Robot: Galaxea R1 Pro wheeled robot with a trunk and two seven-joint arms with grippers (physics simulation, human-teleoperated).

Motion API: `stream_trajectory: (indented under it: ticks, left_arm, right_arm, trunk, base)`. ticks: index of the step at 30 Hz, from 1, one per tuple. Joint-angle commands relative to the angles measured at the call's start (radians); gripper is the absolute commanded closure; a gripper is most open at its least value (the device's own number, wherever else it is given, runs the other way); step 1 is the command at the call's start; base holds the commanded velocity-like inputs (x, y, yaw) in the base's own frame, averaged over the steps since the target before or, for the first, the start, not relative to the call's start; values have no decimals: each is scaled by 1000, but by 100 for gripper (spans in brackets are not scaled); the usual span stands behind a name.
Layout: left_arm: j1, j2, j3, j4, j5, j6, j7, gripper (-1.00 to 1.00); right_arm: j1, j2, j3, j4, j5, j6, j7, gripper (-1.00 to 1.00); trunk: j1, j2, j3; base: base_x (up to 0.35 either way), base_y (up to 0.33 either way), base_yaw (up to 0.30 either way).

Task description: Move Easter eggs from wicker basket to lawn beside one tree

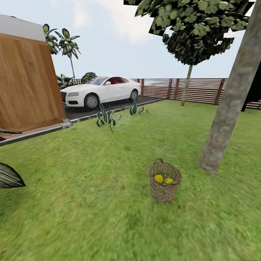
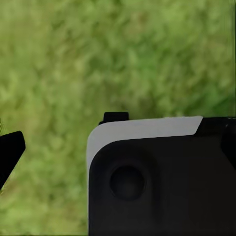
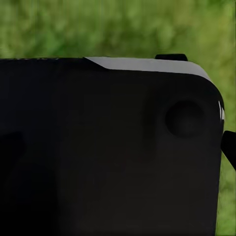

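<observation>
Basket: the wicker basket (image 1: 164, 181) stands upright on the lawn (image 1: 90, 203), lower centre-right of the head view, near the base of the tree (image 1: 226, 119) at the right.
Eggs: two yellow Easter eggs (image 1: 158, 178) show inside; a third is hidden or too small to tell.
Handling: likely light, smooth and round, so apt to slip; the open-weave wall looks light and may tip if nudged.
Hold: best taken from above across an egg's middle, clear of the rim.
Fingers: wrist views show dark housing over grass; clenched or released, I cannot tell.
</observation>
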Motion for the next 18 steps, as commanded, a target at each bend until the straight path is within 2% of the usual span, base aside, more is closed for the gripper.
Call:
stream_trajectory:
  ticks: [1,5,18]
  left_arm:
    - [0,0,0,1,0,-3,-1,-100]
    - [0,0,0,1,0,-3,-1,-100]
    - [0,0,0,1,0,-3,-1,-100]
  right_arm:
    - [0,0,-1,0,0,-3,1,-100]
    - [0,0,1,0,0,-3,1,-100]
    - [0,0,3,1,1,-2,1,-100]
  trunk:
    - [1,0,-1]
    - [1,0,-1]
    - [1,0,-1]
  base:
    - [317,86,-280]
    - [317,86,-176]
    - [317,87,-14]
